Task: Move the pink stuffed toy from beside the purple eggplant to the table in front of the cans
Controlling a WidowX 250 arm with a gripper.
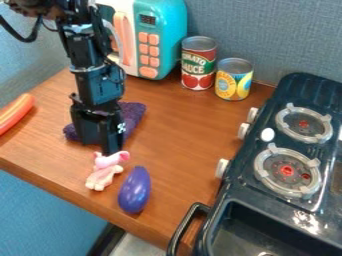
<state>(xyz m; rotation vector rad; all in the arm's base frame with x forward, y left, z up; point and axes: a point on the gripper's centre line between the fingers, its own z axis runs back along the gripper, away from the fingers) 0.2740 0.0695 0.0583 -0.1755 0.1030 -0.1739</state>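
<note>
At the left edge of the frame we see a long, rounded orange toy (15, 114) lying at a slant on the brown wooden bench (50, 145). To its right, a dark purple cloth (133, 116) lies partly hidden behind the black arm, which comes in from the upper left. At the arm's lower end, the black end effector (111, 151) is pointed down, left of the frame's centre, right at the head of a small pink and white plush animal (102, 177) on the bench. We cannot tell whether it is released or clenched, but it does not grip the plush. Behind the arm, at the top, stands a teal and white toy microwave (158, 37) with salmon-coloured buttons. Just right of the plush, a glossy purple toy eggplant (135, 190) lies near the bench's front edge. Further right, in the upper middle, we see two upright cans, a red and green one (198, 64) and a shorter yellow and blue one (234, 80). The right side holds a black toy stove (248, 150) with pale knobs, two grey burners and a small white oval piece (267, 134), with a black basin (257, 230) at its lower end.
</note>
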